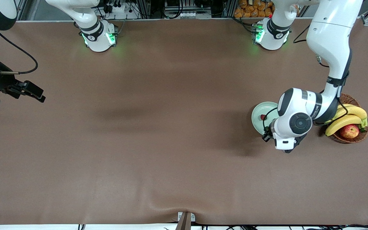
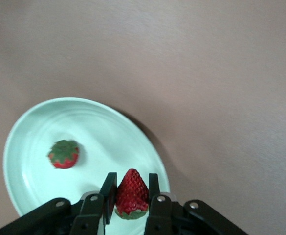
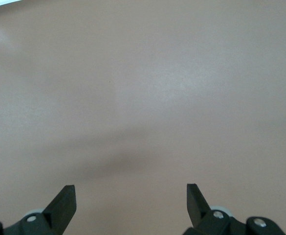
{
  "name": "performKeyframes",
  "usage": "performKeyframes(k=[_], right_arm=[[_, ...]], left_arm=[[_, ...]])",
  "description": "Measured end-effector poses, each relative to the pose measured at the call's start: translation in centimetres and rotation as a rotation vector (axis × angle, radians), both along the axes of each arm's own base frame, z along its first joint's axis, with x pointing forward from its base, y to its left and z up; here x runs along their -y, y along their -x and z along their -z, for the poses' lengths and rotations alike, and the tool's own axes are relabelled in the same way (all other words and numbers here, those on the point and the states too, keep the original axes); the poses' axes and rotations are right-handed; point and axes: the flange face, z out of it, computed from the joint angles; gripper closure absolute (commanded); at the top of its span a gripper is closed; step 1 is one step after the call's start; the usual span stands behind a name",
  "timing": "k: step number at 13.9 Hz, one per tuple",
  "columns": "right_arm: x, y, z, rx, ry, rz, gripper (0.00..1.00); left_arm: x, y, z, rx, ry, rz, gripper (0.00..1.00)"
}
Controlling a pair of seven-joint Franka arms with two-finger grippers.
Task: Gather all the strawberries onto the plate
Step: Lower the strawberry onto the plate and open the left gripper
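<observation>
Left wrist view, lower middle of the frame: the left gripper (image 2: pixel 132 196) is pinching a strawberry (image 2: pixel 131 192) between its closed fingers (image 2: pixel 108 188), tip away from the wrist, hanging over the plate (image 2: pixel 30 122). A second strawberry (image 2: pixel 63 153) is lying on the plate, cap up, well apart from the held one. I cannot find a third berry in any view.

Front view, right of centre: the plate (image 1: pixel 258 114) is sitting on the table (image 1: pixel 158 127) just beside a wicker basket (image 1: pixel 351 138) of bananas (image 1: pixel 347 118) and an apple (image 1: pixel 349 131), with the left arm's wrist covering much of it.

A likely slip, as I judge it: the held berry is hanging close to the plate's edge, so letting go there could be sending it rolling off the rim onto the table. Moving further over the dish would be safer.

Room is plentiful toward the middle of the table; only the basket is crowding the plate.

Far left of the front view, the right gripper (image 1: pixel 27 90) is waiting above bare table, its fingers (image 3: pixel 64 205) spread wide and holding nothing.
</observation>
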Motion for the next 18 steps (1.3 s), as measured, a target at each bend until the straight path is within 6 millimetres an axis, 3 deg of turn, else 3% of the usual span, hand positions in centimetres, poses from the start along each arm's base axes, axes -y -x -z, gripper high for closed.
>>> performKeyframes(k=[1, 3, 7, 10, 14, 18], right_arm=[[0.0, 0.0, 0.0, 0.000, 0.001, 0.000, 0.00], [0.1, 0.0, -0.1, 0.002, 0.010, -0.006, 0.00], [-0.2, 0.0, -0.1, 0.004, 0.035, -0.020, 0.00], [-0.4, 0.0, -0.2, 0.004, 0.038, -0.023, 0.00], [-0.4, 0.0, -0.6, 0.012, 0.038, -0.024, 0.00], [-0.4, 0.0, -0.8, 0.013, 0.038, -0.023, 0.00]], left_arm=[[-0.3, 0.4, -0.2, -0.004, 0.004, -0.004, 0.94], [-0.4, 1.4, 0.4, -0.029, 0.016, -0.007, 0.00], [-0.4, 2.4, 1.4, -0.059, 0.022, -0.011, 0.00], [-0.5, 1.8, -1.7, -0.021, 0.024, -0.001, 0.00], [-0.7, 1.6, -12.2, 0.069, 0.034, 0.169, 0.00], [-1.0, 4.5, -23.2, 0.132, 0.022, 0.384, 0.00]])
